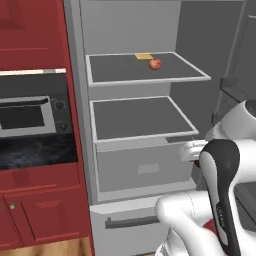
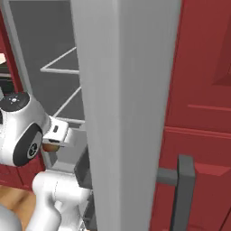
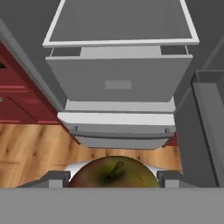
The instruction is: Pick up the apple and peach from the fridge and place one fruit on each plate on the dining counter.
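Between the claw's (image 3: 114, 177) two dark tips sits the apple (image 3: 114, 174), clamped on both sides; the hand view looks straight down onto its stem, and its skin is a dull green-brown going red at the edges. It hangs in front of the open fridge (image 1: 145, 165), just ahead of the drawer (image 1: 145, 169) front and above the wooden floor (image 3: 35, 148), no longer on any shelf. In the right base view a small warm-coloured patch under the hand is probably the same fruit, too little of it showing to be sure.

On the upper shelf (image 1: 125, 70), toward its back right corner, a small reddish fruit, presumably the peach (image 1: 155, 64), rests just beside a flat yellow piece (image 1: 143, 56). The shelf below it (image 1: 140, 117) carries nothing I can make out.

My worry is the way out. The fridge door (image 2: 126, 113) stands close on the robot's right, and a wide swing of the arm could knock the apple against it or against the drawer edge. The fruit is round and smooth, held only at two points, so a bump or a quick turn might roll it loose onto the floor.
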You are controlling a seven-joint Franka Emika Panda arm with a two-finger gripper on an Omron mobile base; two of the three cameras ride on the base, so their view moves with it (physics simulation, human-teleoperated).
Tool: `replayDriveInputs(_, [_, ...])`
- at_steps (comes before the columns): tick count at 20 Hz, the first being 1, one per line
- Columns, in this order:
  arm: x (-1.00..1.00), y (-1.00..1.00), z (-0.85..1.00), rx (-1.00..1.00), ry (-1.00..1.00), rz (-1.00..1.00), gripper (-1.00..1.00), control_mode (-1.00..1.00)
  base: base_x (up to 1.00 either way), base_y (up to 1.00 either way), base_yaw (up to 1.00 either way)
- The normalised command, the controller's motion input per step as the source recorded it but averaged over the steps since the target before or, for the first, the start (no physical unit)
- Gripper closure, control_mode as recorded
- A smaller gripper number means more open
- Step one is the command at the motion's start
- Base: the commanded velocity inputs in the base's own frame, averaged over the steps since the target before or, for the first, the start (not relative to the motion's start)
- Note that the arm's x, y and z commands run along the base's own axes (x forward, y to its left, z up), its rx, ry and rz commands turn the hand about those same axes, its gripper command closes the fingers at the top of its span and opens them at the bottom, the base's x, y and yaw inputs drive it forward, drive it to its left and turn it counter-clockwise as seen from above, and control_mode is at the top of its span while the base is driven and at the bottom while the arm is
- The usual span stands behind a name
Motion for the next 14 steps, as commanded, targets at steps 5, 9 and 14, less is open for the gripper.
replayDriveInputs(5, [0.0,0.0,0.0,0.0,0.0,0.0,1.0,1.0,-0.16,0.51,0.6])
replayDriveInputs(9, [0.0,0.0,0.0,0.0,0.0,0.0,1.0,1.0,0.03,0.32,0.91])
replayDriveInputs(14, [0.0,0.0,0.0,0.0,0.0,0.0,1.0,1.0,0.0,0.12,1.0])
